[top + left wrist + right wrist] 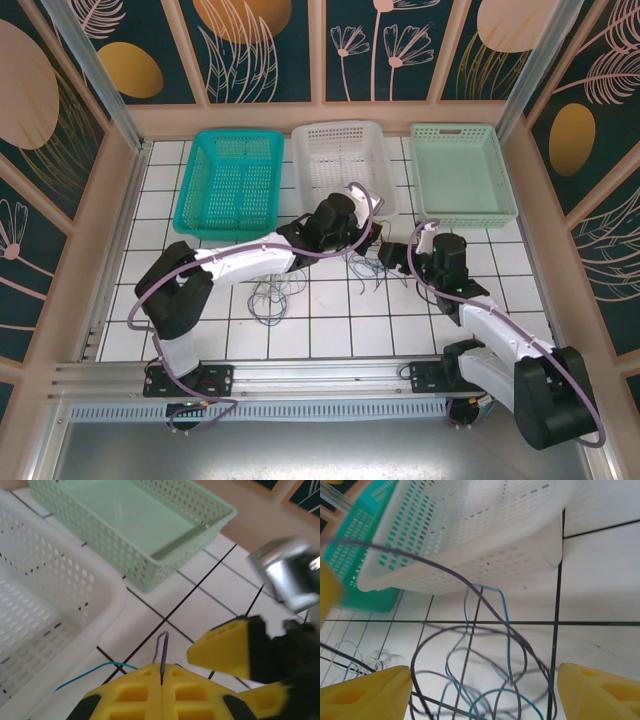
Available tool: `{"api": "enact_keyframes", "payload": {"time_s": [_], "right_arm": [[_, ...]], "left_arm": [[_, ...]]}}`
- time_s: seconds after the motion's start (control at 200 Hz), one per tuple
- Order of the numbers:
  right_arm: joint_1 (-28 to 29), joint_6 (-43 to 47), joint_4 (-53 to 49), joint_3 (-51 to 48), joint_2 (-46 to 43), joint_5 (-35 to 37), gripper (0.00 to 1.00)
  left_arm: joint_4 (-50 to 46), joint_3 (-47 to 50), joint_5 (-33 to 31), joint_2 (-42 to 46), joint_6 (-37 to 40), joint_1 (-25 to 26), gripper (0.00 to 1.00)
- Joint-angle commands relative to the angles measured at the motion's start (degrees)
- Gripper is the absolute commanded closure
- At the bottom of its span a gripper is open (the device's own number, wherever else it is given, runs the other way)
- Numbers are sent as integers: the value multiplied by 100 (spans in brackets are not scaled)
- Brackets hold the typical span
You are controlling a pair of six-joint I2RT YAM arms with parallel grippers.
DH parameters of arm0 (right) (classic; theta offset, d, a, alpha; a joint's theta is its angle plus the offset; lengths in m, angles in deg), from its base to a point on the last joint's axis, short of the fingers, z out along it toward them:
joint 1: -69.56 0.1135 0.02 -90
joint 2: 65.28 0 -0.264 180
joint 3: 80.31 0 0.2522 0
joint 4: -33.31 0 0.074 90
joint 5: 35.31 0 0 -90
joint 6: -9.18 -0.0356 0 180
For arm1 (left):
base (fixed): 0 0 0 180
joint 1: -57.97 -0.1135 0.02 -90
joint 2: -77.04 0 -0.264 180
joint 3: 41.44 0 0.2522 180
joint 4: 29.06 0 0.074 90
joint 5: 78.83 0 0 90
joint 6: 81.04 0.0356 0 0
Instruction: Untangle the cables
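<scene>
Toward the middle of the table (330, 330) the cables (272, 294) lay in a loose tangle, with thin loops trailing off to the right in front of the white basket (340, 160). Over those loops hung the right gripper (485, 676), its fingers spread wide with nothing between them. Just beyond it, the left gripper (161, 675) had its fingers pressed together, pinching a purple wire (163, 652) that stuck up between the tips. Along the far edge sat the teal basket (228, 185) at the left, the white basket in the middle and the mint basket (462, 170) at the right.
</scene>
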Motion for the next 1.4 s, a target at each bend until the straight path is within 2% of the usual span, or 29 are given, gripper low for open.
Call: {"api": "enact_keyframes", "payload": {"time_s": [0.0,0.185,0.375,0.48,0.666,0.786,0.956,1.091,1.201,1.396], "right_arm": [[56,4,353,-110,114,96,23],[57,42,497,-81,356,245,24],[62,-65,120,-12,731,584,37],[56,-145,-77,-22,816,772,47],[62,-163,-390,-86,630,920,48],[56,-147,-465,-145,183,841,45],[62,-64,-977,-119,-786,1102,29],[60,102,-1443,-16,-1432,1204,27],[66,300,-1482,26,-1792,915,24],[86,528,-1153,-42,-1981,627,23]], "left_arm": [[372,89,174,314,-151,34,100],[671,311,435,460,-281,40,100],[875,420,685,814,-315,36,100],[939,471,755,1015,-313,36,100],[931,561,648,1436,-260,38,100],[832,522,726,1481,-261,39,100],[638,508,654,1291,-345,35,100],[553,461,533,1190,-400,38,100],[320,261,428,1032,-438,34,100],[462,182,818,936,-488,34,100]]}}
